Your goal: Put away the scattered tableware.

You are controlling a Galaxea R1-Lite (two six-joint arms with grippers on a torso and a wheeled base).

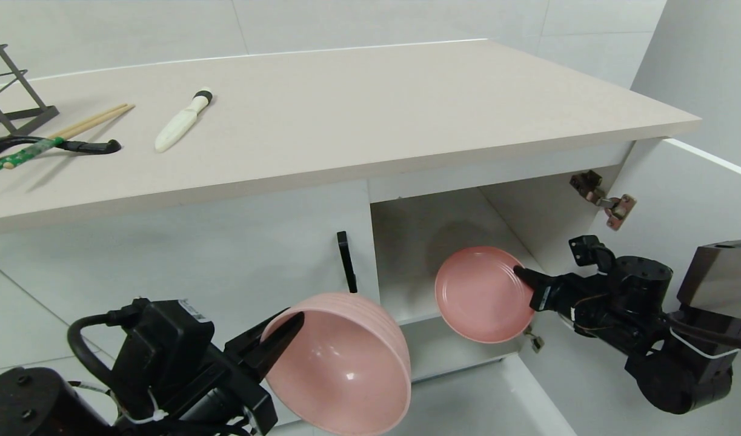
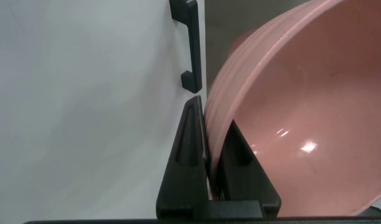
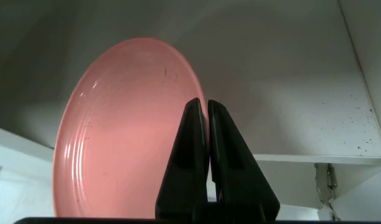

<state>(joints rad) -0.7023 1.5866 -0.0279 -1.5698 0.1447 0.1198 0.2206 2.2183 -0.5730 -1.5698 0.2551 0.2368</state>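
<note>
My left gripper (image 1: 285, 330) is shut on the rim of a pink bowl (image 1: 346, 363), held tilted low in front of the closed left cabinet door (image 1: 225, 254); the wrist view has the bowl (image 2: 302, 124) pinched between the fingers (image 2: 192, 143). My right gripper (image 1: 523, 277) is shut on the edge of a pink plate (image 1: 482, 293), held on edge at the mouth of the open cabinet (image 1: 443, 230). The plate (image 3: 122, 124) stands before the cabinet's interior. On the countertop (image 1: 346, 103) lie chopsticks (image 1: 67, 130), a white knife (image 1: 182, 121) and a black-handled utensil (image 1: 49, 145).
The right cabinet door (image 1: 697, 188) stands swung open, its hinge (image 1: 606, 197) showing. A black handle (image 1: 346, 261) sits on the closed left door. A dark wire rack (image 1: 9, 85) stands at the counter's far left. A shelf (image 1: 461, 345) crosses the cabinet's lower part.
</note>
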